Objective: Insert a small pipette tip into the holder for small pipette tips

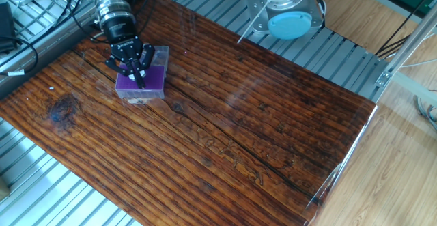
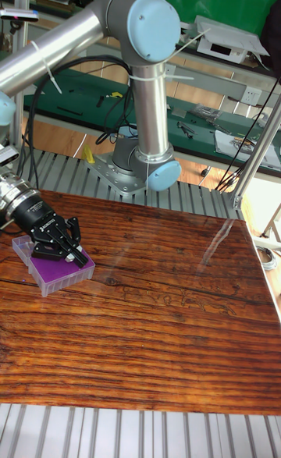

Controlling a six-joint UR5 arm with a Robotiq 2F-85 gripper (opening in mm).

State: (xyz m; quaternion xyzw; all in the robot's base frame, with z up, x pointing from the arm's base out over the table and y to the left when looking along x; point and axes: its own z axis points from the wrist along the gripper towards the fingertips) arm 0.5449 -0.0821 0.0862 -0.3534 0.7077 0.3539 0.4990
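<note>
The holder for small pipette tips (image 1: 153, 85) is a small clear box with a purple top, standing at the far left of the wooden table (image 1: 246, 130). My gripper (image 1: 141, 82) points nearly level over the holder's purple grid, with its black fingers drawn together to a point just above or on the top. In the tall fixed view the gripper (image 2: 80, 258) sits over the holder (image 2: 66, 279) in the same way. The small pipette tip is too small to make out between the fingers.
The arm's base (image 1: 292, 20) stands on the metal slats behind the table. Black cables (image 1: 20, 45) lie off the table's left edge. A metal post (image 1: 403, 48) rises at the right. The arm's column (image 2: 150, 138) is behind the table's back edge.
</note>
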